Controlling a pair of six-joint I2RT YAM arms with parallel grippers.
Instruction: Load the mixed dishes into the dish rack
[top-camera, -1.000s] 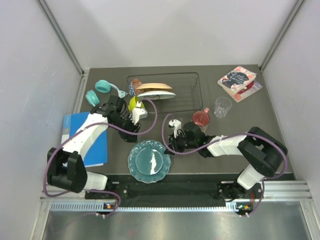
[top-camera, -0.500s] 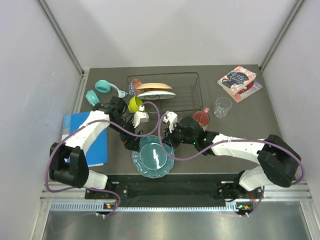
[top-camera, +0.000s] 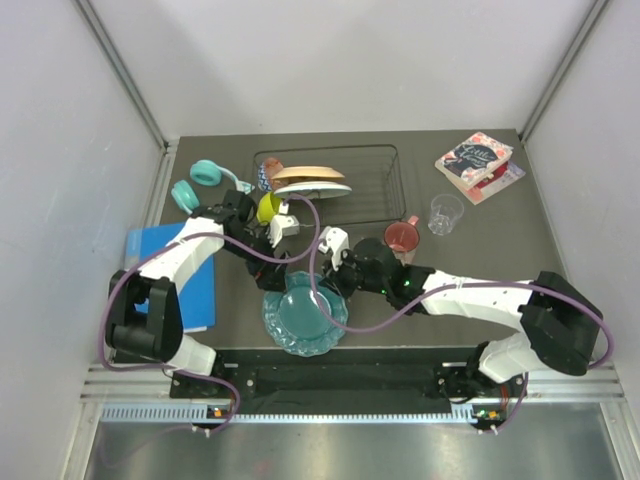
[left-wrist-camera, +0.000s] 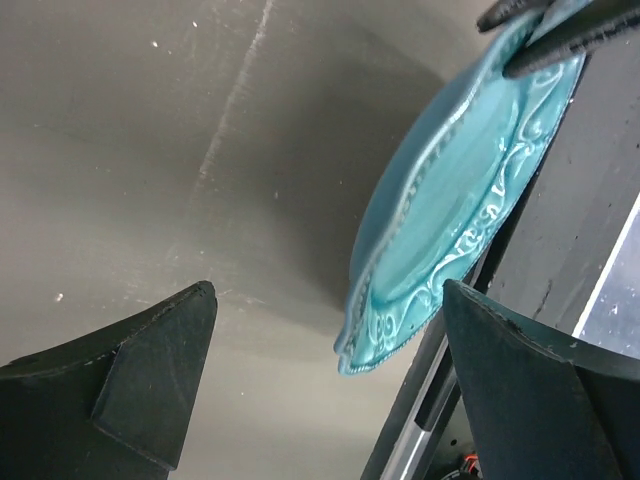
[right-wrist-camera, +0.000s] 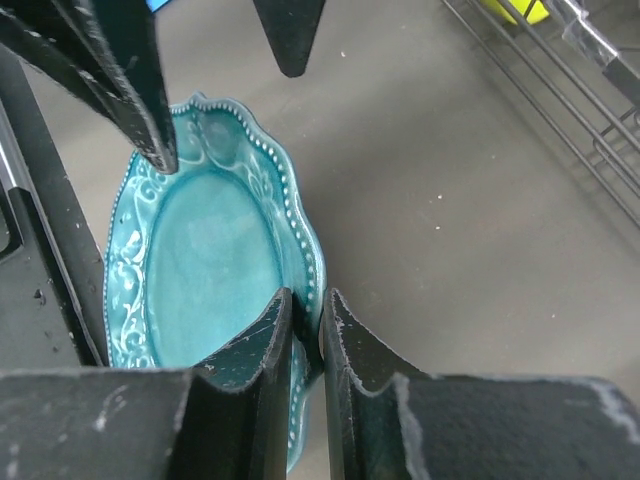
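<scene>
The teal scalloped plate (top-camera: 303, 318) sits near the table's front edge, tilted up on one side. My right gripper (top-camera: 323, 292) is shut on its beaded rim (right-wrist-camera: 310, 300). My left gripper (top-camera: 279, 279) stands open at the plate's upper left, its fingers (left-wrist-camera: 150, 370) wide apart and clear of the plate (left-wrist-camera: 450, 210). The black wire dish rack (top-camera: 375, 190) holds a cream plate (top-camera: 308, 173) and a white plate (top-camera: 314, 189) on edge. A small yellow-green bowl (top-camera: 268, 207) sits at the rack's left corner. The pink mug (top-camera: 402, 236) stands right of the rack.
A clear glass (top-camera: 446, 213) stands beside the mug, with books (top-camera: 475, 160) at the back right. Teal headphones (top-camera: 200, 180) lie left of the rack and a blue folder (top-camera: 170, 280) lies under my left arm. Both arms crowd the plate.
My left gripper has opened and now stands off the plate. My right gripper has stayed shut on and raised the plate's rim, tilting it up.
</scene>
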